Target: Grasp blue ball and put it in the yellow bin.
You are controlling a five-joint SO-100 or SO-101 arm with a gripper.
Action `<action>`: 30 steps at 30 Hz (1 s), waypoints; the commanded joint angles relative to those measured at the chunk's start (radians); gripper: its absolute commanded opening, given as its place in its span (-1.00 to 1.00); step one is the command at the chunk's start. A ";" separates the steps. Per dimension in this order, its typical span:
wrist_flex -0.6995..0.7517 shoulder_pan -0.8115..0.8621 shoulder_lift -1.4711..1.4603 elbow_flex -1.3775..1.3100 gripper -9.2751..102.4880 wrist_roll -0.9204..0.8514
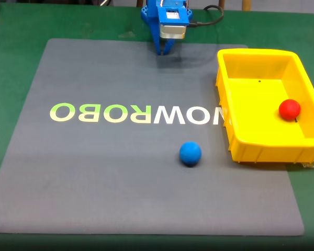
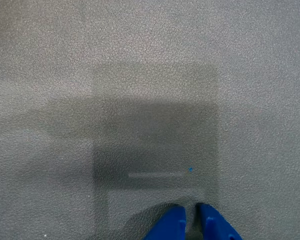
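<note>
The blue ball (image 1: pixel 190 153) rests on the grey mat (image 1: pixel 94 172), a little left of the yellow bin (image 1: pixel 235 141). The yellow bin stands at the mat's right side. My blue gripper (image 1: pixel 164 50) hangs at the mat's far edge, well away from the ball and pointing down. In the wrist view the gripper (image 2: pixel 192 211) enters from the bottom edge with its two blue fingertips (image 2: pixel 172 220) almost touching, shut with nothing between them, above bare mat.
A red ball (image 1: pixel 289 109) lies inside the bin near its right wall. The mat carries pale lettering (image 1: pixel 136 113) across its middle. Green table (image 1: pixel 10 47) surrounds the mat. A black cable (image 1: pixel 212 15) runs behind the arm.
</note>
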 commanded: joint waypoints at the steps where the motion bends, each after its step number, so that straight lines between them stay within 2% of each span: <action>1: 0.011 0.018 0.014 0.032 -0.81 -0.055; 16: 0.011 -0.023 0.015 0.032 -0.80 -0.038; 19: 0.000 -0.014 0.015 0.032 -0.66 -0.054; 22: -0.035 -0.005 0.014 0.015 -0.31 -0.066; 23: -0.029 -0.005 0.014 0.003 -0.27 -0.067; 30: 0.005 -0.014 0.014 -0.132 -0.20 -0.066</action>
